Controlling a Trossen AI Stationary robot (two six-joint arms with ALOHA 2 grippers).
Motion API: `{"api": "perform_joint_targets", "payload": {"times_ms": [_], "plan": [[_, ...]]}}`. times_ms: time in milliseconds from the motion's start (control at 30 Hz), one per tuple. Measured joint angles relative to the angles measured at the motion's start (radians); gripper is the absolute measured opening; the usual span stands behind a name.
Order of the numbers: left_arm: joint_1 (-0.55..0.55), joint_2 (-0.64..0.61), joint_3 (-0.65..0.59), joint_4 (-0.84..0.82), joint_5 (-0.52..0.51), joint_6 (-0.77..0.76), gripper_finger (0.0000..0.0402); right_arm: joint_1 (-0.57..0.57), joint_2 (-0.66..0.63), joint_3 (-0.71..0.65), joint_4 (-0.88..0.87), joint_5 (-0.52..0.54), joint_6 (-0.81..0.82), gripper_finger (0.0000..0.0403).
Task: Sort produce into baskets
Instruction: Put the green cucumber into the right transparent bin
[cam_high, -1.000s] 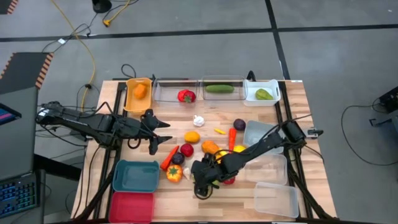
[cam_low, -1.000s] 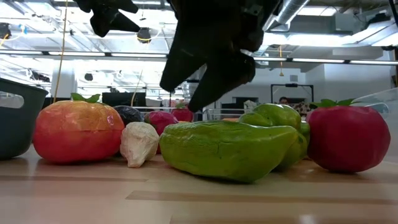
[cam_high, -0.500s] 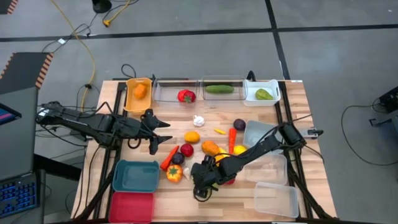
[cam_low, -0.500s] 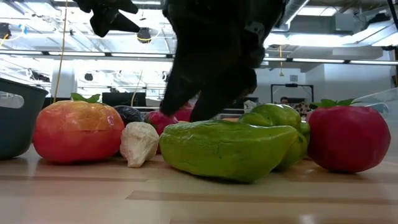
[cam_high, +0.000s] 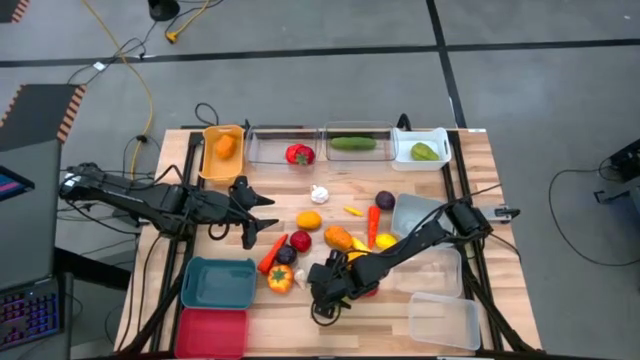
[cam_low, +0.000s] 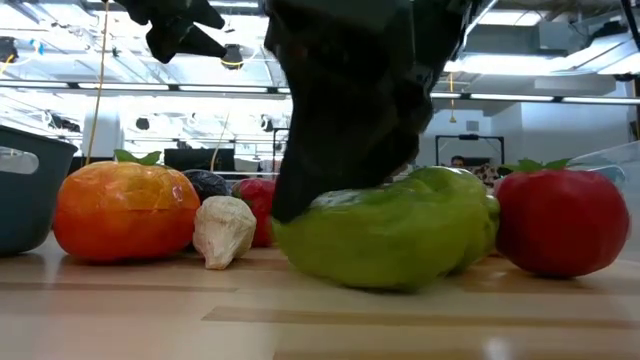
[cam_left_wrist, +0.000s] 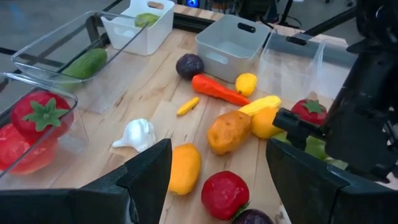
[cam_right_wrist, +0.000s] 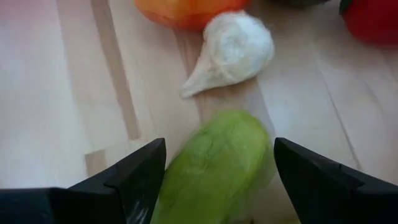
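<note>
From above, my right gripper (cam_high: 328, 297) is low over the table's near middle, far nearer than my idle, parted left gripper (cam_high: 262, 215). Low down, it's on the green gourd (cam_low: 385, 235). At my wrist, my spread fingers (cam_right_wrist: 134, 177) straddle it lengthwise, unclosed.

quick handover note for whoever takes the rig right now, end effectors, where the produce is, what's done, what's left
Right end effector: open, lowered over the green gourd at the table's front, fingers either side, not gripping.
Left end effector: open, empty, hovering over the left side of the table.
Done: orange fruit in the orange-yellow bin; red tomato and cucumber in clear bins; a green piece in the white bin.
Left: the pile mid-table, including white garlic, carrot, potato. Teal bin and red bin empty.
</note>
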Motion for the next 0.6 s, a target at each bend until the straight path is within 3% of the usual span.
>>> {"api": "perform_joint_targets", "payload": {"times_ms": [267, 600], "plan": [[0.0, 0.0, 0.0, 0.0, 0.0, -0.002, 0.0249, -0.001, 0.032, 0.0, -0.005, -0.015, 0.0, 0.0312], [0.0, 0.0, 0.0, 0.0, 0.0, -0.002, 0.0249, -0.001, 0.031, 0.0, -0.004, -0.035, -0.003, 0.022]]}}
